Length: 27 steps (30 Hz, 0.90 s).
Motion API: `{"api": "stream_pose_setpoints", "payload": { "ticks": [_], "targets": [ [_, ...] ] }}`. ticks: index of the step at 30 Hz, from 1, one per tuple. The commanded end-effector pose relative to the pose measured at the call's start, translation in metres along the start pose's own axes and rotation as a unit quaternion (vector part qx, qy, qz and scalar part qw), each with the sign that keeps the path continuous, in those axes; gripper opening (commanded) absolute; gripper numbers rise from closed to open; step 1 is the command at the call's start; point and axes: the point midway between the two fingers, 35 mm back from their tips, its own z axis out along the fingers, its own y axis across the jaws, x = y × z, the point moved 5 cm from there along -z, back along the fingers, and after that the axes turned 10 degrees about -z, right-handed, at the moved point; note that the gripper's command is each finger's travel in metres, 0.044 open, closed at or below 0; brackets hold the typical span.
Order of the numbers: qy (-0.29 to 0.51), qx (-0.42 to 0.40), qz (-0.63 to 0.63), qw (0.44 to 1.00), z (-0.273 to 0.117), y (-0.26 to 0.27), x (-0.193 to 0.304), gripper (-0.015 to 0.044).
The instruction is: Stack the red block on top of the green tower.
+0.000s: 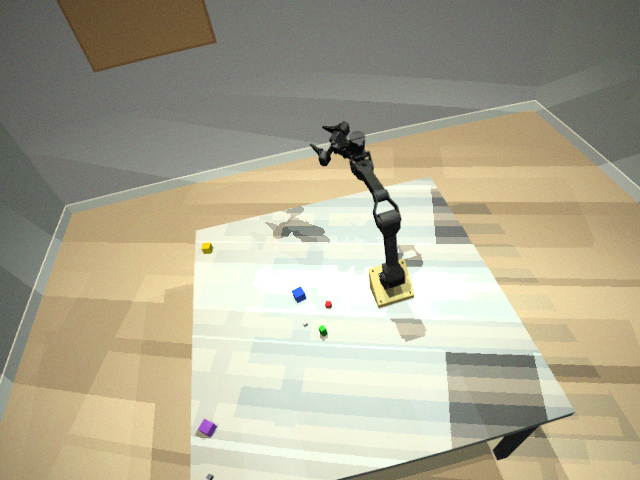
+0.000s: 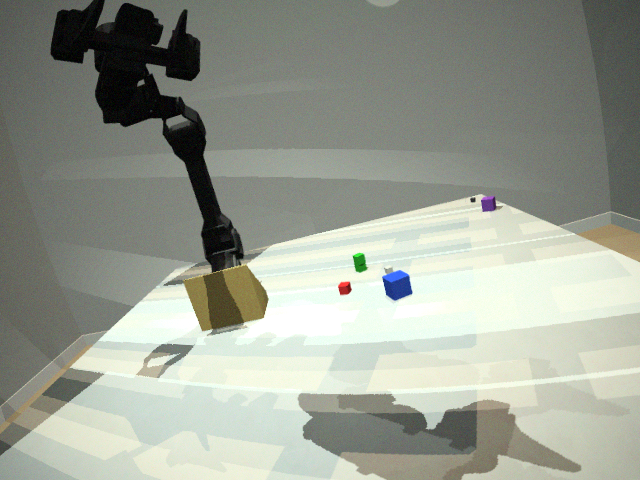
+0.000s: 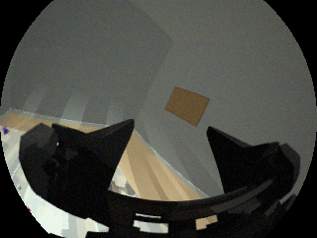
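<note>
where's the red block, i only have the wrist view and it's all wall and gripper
Observer: The red block sits on the table, between the blue block and the arm's base.
Operator: is the gripper near it
Observer: No, the gripper is raised high above the table, open and holding nothing.
Operator: green tower ok
Observer: The green tower stands upright, apart from the red block.
</note>
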Motion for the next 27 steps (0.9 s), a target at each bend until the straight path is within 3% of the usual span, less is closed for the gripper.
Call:
{"api": "stream_pose_setpoints", "payload": {
  "ticks": [1,14,27],
  "targets": [
    [0.044,-0.053,0.028,0.997,0.016,0.053,-0.001,0.044],
    [0.226,-0.228,0.086,0.943,0.02,0.243,0.017,0.044],
    [0.424,-0.356,0.078,0.829,-0.058,0.4,0.047,0.044]
  ]
}}
